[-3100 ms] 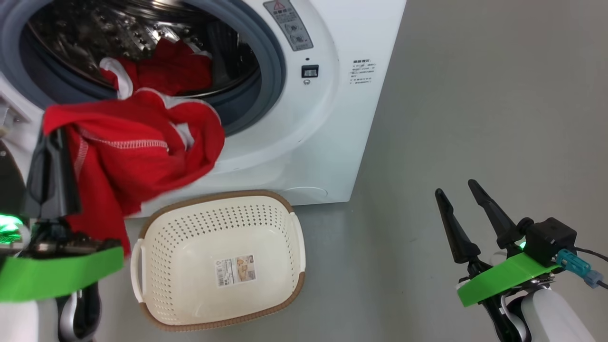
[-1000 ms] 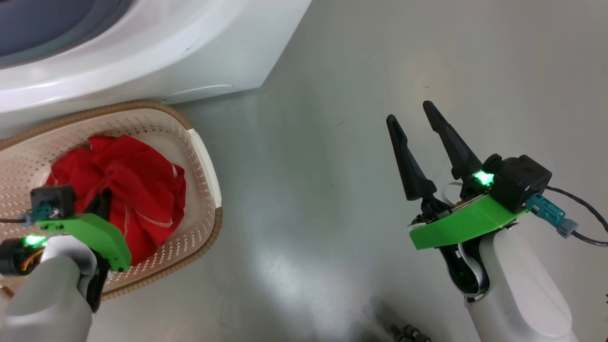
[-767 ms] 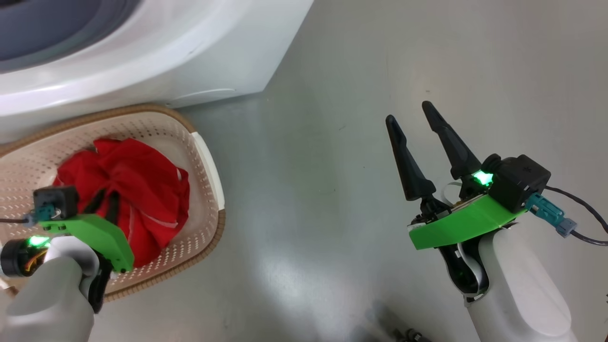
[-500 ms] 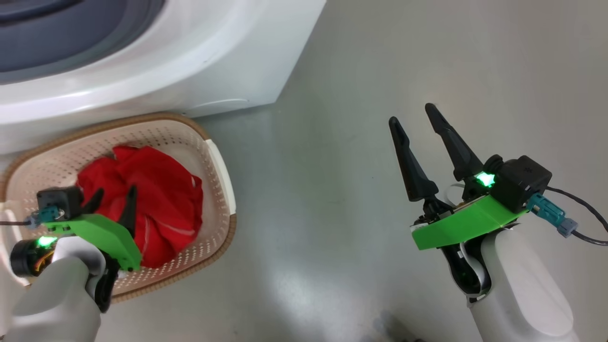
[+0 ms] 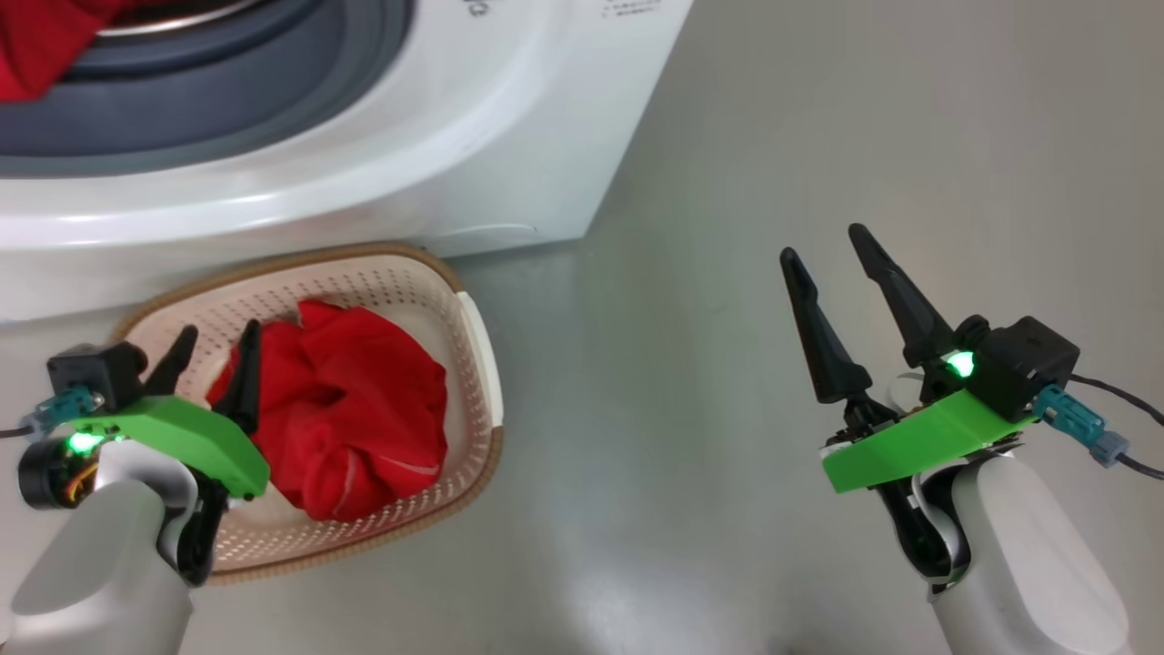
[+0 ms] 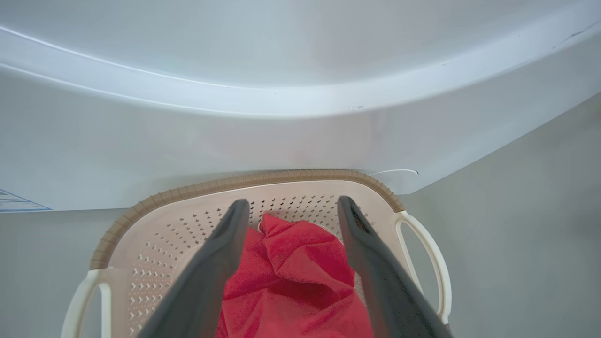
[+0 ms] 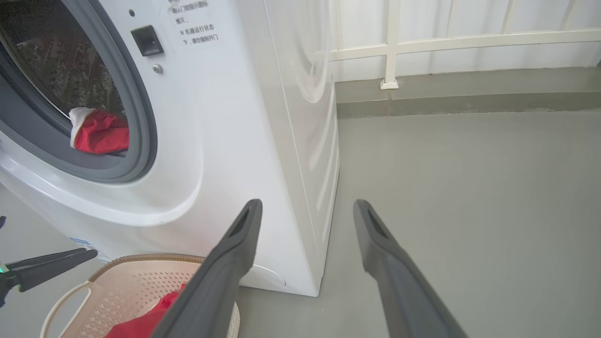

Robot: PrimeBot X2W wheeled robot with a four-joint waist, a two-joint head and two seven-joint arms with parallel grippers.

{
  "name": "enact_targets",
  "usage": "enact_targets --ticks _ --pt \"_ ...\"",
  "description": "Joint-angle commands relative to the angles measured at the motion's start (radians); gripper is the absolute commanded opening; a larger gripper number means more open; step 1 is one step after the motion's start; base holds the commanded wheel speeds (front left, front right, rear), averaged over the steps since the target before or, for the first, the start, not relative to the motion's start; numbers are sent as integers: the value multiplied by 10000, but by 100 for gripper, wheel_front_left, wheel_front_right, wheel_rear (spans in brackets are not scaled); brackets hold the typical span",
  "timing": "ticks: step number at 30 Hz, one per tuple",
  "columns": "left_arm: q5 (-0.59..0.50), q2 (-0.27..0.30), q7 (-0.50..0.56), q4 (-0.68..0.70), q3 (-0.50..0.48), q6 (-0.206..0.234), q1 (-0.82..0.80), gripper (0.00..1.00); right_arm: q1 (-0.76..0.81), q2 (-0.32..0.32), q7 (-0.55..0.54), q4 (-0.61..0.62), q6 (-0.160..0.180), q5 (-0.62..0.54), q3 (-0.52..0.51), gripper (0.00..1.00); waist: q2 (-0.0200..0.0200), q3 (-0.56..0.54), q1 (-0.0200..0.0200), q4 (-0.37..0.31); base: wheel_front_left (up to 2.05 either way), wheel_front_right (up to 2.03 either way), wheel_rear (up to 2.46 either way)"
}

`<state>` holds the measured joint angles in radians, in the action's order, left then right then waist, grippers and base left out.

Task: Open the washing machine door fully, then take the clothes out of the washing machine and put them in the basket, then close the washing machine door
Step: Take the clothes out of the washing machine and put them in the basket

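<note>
Opened within the last second: left gripper (image 5: 220, 329), earlier closed on the clothes (image 5: 355, 428), now has its fingers spread, above the basket, clear of the red heap. Heap lies in the basket (image 5: 476, 364), which stands on the floor (image 5: 637, 409) against the washing machine (image 5: 382, 173). Another red garment (image 7: 101, 136) lies in the drum. Right gripper (image 5: 821, 243) is spread and empty, well apart.
</note>
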<state>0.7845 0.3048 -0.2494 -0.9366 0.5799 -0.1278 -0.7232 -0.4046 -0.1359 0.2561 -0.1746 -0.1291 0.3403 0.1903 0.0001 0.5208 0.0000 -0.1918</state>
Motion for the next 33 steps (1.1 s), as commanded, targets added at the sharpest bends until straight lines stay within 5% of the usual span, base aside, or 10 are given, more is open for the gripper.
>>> enact_targets --ticks 1,15,33 --pt "-346 347 -122 407 -606 -29 231 100 296 -81 57 190 -16 -46 144 100 -1 -343 0 292 0 0 0" --pt "-2908 -404 -123 3211 -3667 -29 2017 100 986 -603 57 12 -16 82 7 100 -1 -1811 0 892 0 0 0" --pt "-4462 -829 -124 6427 -5472 -29 4469 100 2051 -1145 57 32 -16 269 -305 100 -1 -3128 0 1093 0 0 0"
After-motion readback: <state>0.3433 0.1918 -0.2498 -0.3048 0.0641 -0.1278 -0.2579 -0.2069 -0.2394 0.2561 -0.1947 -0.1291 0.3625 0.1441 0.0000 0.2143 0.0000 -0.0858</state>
